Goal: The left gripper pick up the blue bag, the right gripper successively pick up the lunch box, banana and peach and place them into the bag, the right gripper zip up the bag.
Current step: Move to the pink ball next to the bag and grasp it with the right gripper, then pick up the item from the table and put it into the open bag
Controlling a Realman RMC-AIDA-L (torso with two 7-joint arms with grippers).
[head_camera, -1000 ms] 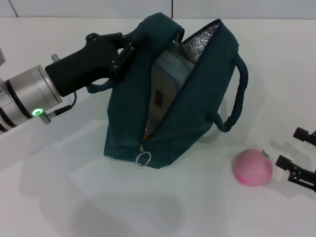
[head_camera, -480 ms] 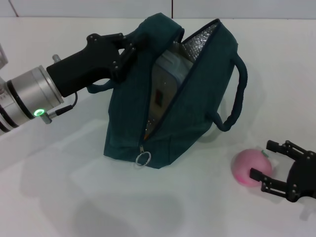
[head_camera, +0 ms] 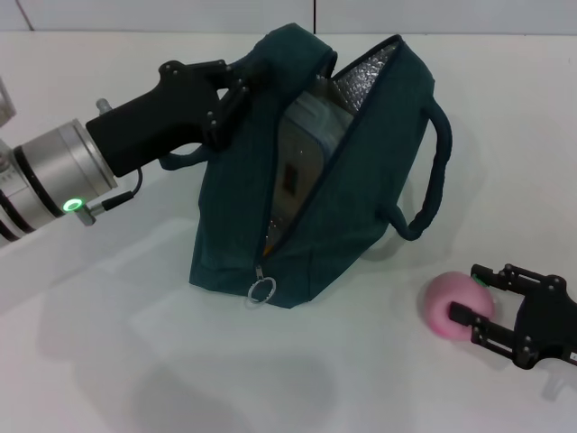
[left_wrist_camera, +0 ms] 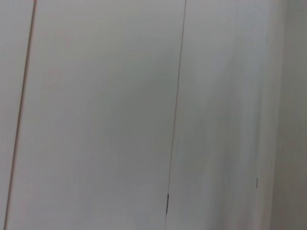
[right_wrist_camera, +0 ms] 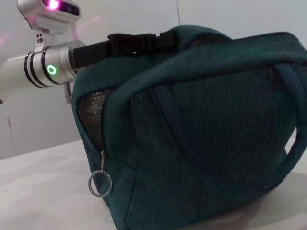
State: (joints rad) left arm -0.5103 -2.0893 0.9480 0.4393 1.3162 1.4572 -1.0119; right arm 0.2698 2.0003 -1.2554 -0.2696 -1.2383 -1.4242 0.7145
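Observation:
The blue bag stands tilted on the white table with its zip open and its silver lining showing. My left gripper is shut on the bag's handle at the top left. The lunch box stands inside the bag. The banana is hidden. The pink peach lies on the table to the right of the bag. My right gripper is open, with a finger on either side of the peach. The right wrist view shows the bag close up and my left gripper at its top.
The zip's metal ring pull hangs at the bag's front low corner and also shows in the right wrist view. The second handle loops out on the bag's right. The left wrist view shows only a pale panelled surface.
My right gripper has come in from the right edge and moved left until its open fingers sit around the peach. The bag and left arm have not moved.

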